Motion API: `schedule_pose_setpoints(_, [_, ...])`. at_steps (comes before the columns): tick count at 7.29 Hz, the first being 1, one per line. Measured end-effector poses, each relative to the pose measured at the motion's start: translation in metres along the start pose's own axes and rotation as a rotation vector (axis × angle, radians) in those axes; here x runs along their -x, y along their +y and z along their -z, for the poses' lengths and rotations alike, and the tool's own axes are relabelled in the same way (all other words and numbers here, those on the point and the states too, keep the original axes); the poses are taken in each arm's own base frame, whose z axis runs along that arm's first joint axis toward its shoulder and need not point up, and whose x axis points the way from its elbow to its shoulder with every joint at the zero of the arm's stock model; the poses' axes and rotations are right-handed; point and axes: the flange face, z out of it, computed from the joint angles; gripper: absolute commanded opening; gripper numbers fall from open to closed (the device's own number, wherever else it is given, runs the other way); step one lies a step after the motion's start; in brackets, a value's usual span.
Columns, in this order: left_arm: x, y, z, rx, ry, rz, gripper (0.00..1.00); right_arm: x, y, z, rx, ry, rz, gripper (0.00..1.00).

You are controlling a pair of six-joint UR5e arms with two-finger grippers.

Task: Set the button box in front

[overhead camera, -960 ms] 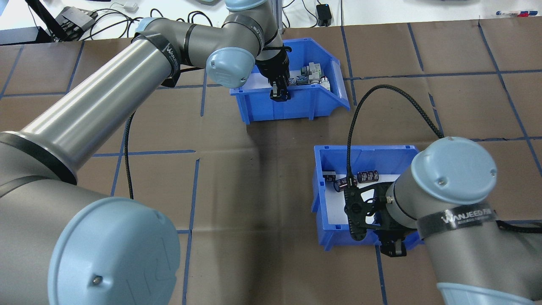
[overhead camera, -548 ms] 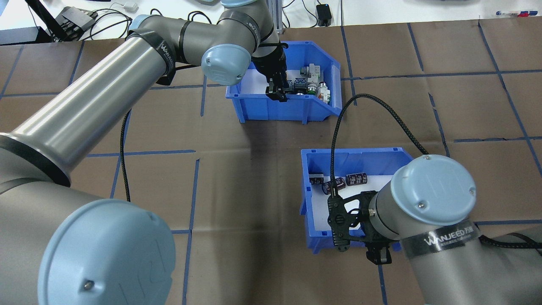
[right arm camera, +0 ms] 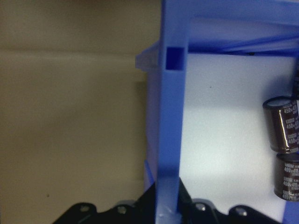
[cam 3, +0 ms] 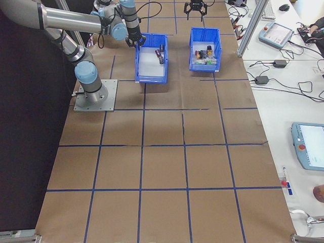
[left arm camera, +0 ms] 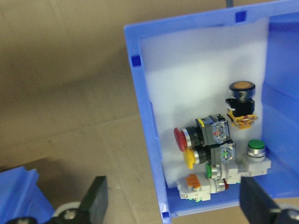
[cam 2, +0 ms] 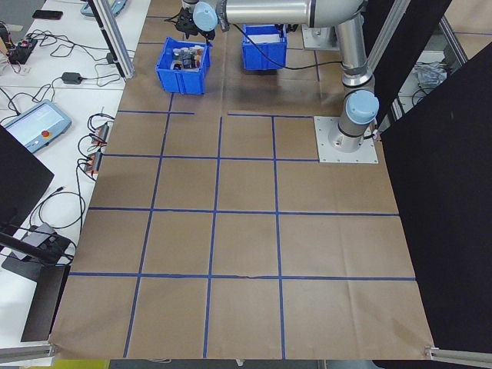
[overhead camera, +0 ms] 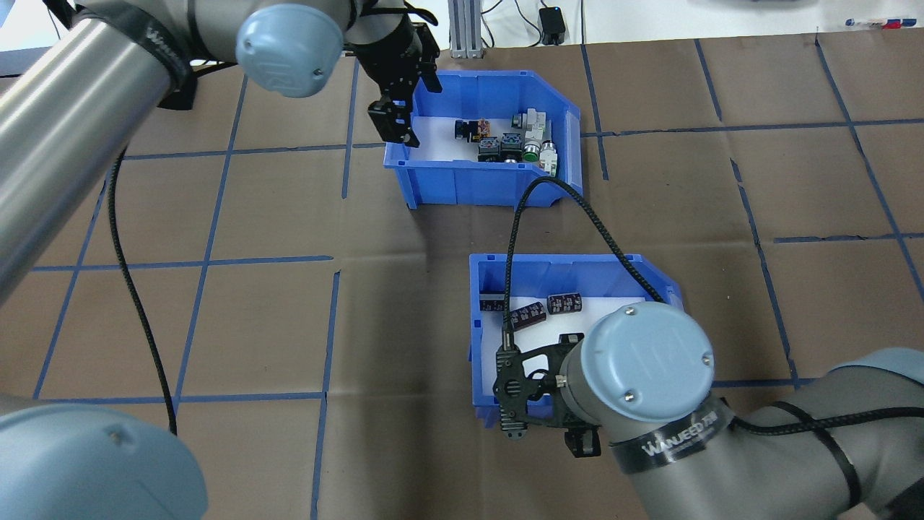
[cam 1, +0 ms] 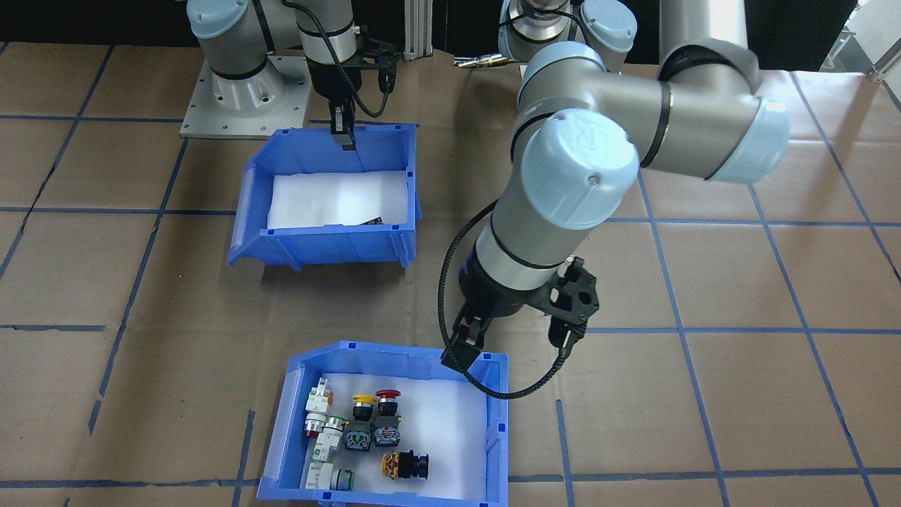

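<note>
Button box [overhead camera: 498, 180] sits toward the counter's far edge, beyond the capacitor bin [overhead camera: 491, 390]. Left gripper [overhead camera: 393, 124] hovers at the box's left rim, jaws spread, holding nothing. Right gripper [cam 1: 343, 134] pinches the capacitor bin's near wall.

Blue plastic bin w/ push-button switches [overhead camera: 482, 180] sits farther from robot base, toward operators' side; second blue plastic bin w/ black cylinders [overhead camera: 482, 339] lies nearer base, offset toward robot's right; bins apart on brown paper-covered table [overhead camera: 253, 310].
</note>
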Motion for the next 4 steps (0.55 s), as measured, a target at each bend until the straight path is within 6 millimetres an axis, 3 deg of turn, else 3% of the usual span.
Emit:
schedule_pose_setpoints(2, [0.039, -0.043, 0.049, -0.096, -0.100, -0.418, 1.00, 0.005, -0.030, -0.018, 0.040, 0.030, -0.003, 0.02])
schedule_pose_setpoints(4, [0.072, -0.043, 0.086, -0.147, -0.215, -0.761, 1.00, 0.011, -0.046, -0.017, 0.044, 0.051, -0.018, 0.02])
